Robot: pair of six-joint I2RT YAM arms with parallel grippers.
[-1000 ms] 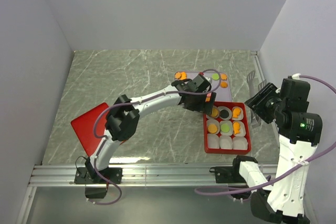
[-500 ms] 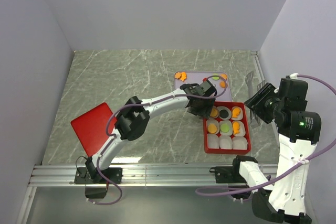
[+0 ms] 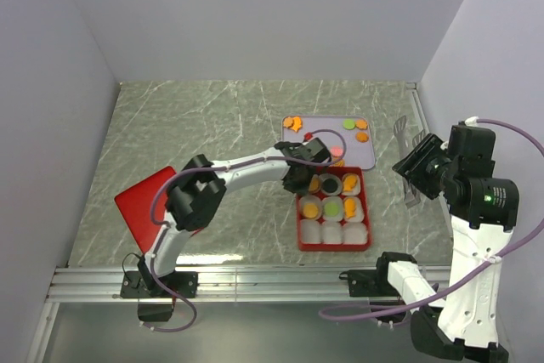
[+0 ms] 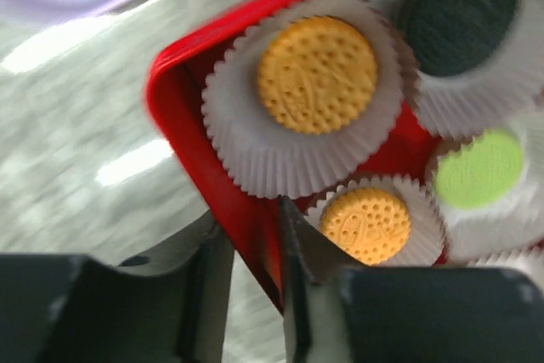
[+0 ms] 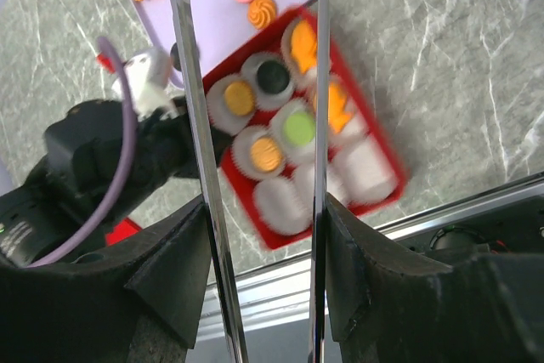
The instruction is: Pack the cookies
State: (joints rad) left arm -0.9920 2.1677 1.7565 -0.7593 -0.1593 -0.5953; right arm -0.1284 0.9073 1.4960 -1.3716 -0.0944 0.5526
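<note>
Starting at the near edge, beside the metal rail (image 3: 255,276): holding a pair of silver metal tongs (image 5: 194,108) between the right fingers (image 3: 416,167), spread partway and bearing on the two blades, raised over the right edge of the grey-green marbled surface (image 3: 212,125). Lying by the near left corner, partly under the left arm (image 3: 238,172): a flat red square lid (image 3: 140,203). Pinching the left wall of the red rectangular plastic box (image 3: 333,247) with the left fingers (image 3: 298,179), one inside and one outside the rim, right of centre.

Showing six white pleated paper cups (image 3: 311,210) already carrying cookies (image 3: 331,207) (four orange, one black, one green) and leaving the three near cups (image 3: 331,232) empty. Waiting farther back on the lavender flat tray (image 3: 327,129), just beyond the box: roughly half a dozen loose pieces, among them a pink disc (image 3: 337,150) and an orange shape (image 3: 293,122).

Judging the job about two thirds done, with lidding probably to follow. Offering wide bare room left and far left; crowding on the right, with box, tray, tongs and pale side wall (image 3: 484,40) close together.
</note>
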